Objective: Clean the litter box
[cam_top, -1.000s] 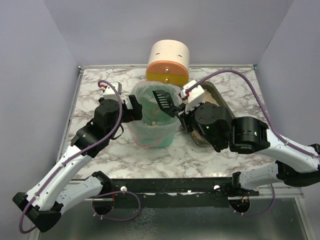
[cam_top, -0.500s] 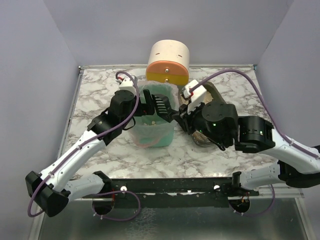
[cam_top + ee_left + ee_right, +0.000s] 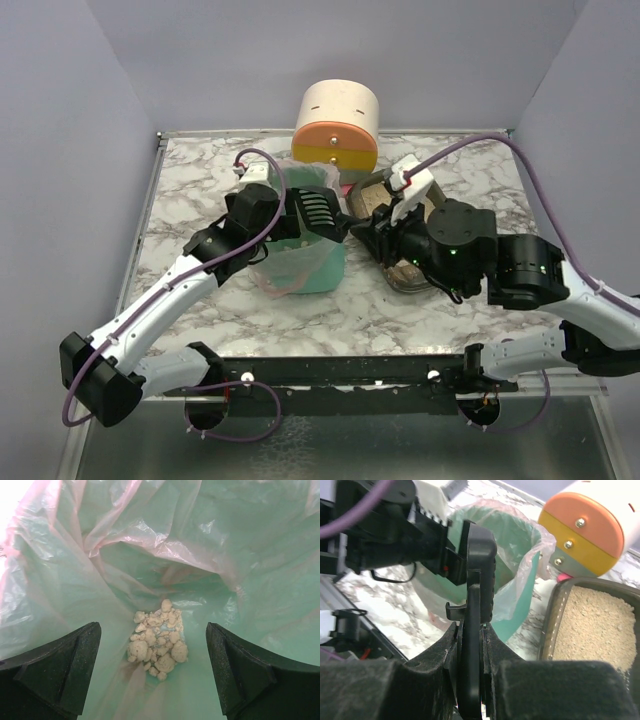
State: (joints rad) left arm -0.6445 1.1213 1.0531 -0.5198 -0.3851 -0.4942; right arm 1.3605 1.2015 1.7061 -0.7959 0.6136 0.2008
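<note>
Pinching the black slotted scoop (image 3: pixel 477 580) over the green bin (image 3: pixel 517 622) at frame centre, the right gripper (image 3: pixel 470 640) could snag the clear bag liner (image 3: pixel 530 580) or knock the left gripper (image 3: pixel 152 635), spread wide inside it, tipping clumps (image 3: pixel 159 647) out beside the litter box (image 3: pixel 550 625) at right.

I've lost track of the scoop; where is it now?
In the top view, the scoop is mid-table, clamped in the right gripper, over the bin's opening and just left of the litter box.
</note>
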